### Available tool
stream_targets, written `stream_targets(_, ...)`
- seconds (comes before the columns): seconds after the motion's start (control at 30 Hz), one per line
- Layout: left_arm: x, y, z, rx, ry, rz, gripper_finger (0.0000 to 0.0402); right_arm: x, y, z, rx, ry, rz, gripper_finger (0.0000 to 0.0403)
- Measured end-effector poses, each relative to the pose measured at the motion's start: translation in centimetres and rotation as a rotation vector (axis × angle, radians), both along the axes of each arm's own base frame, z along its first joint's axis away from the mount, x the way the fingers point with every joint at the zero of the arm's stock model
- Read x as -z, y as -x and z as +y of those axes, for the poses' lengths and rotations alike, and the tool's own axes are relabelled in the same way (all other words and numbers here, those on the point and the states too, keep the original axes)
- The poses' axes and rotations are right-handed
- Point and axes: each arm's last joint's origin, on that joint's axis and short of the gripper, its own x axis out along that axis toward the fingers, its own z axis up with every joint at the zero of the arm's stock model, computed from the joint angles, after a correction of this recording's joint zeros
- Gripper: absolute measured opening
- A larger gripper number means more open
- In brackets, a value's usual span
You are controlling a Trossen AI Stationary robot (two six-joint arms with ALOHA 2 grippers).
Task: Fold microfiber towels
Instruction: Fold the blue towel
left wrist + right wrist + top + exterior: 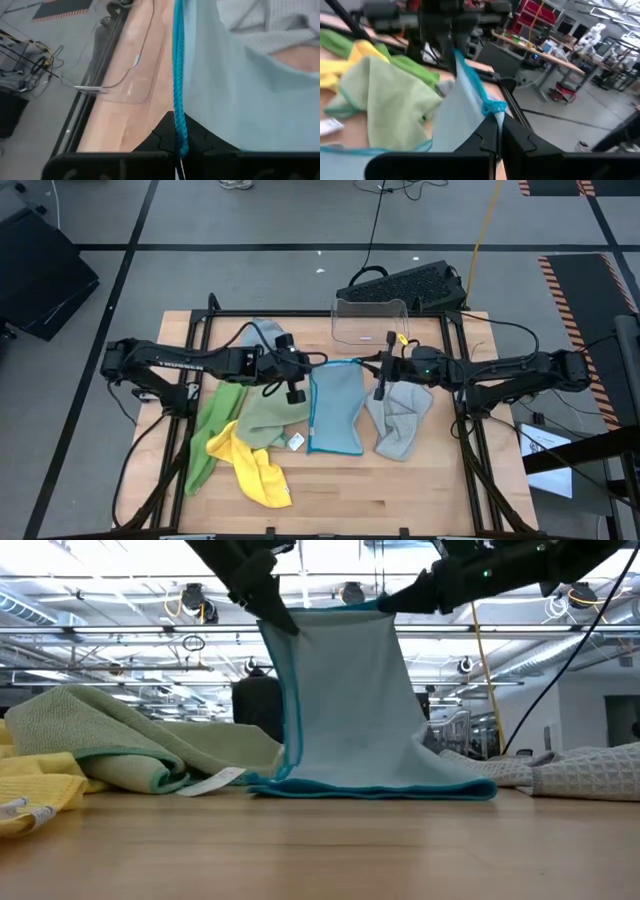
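Six towels (336, 408) – two grey, four coloured – one clear bin (370, 320)

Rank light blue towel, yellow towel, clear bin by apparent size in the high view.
1. light blue towel, held up by both arms, so nearer the camera.
2. yellow towel and clear bin: look alike, unranked.

Light blue towel (335, 410) soft matt cloth; table (400, 490) smooth wood, seemingly.
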Motion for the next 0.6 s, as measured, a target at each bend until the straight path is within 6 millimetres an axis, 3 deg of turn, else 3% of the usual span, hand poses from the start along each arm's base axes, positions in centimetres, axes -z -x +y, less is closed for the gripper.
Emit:
stream_targets(0.27,0.1,-0.2,-1.1,0.018,0.058,-0.025,0.001,1.7,0.5,0.4,-0.038,-0.2,0.007,0.0004)
stream_targets(0.6,2.7,-1.8,-2.0,0.064,0.063,0.06,0.001,3.4,1.1,0.4,-0.018,-0.264,0.02,0.0004)
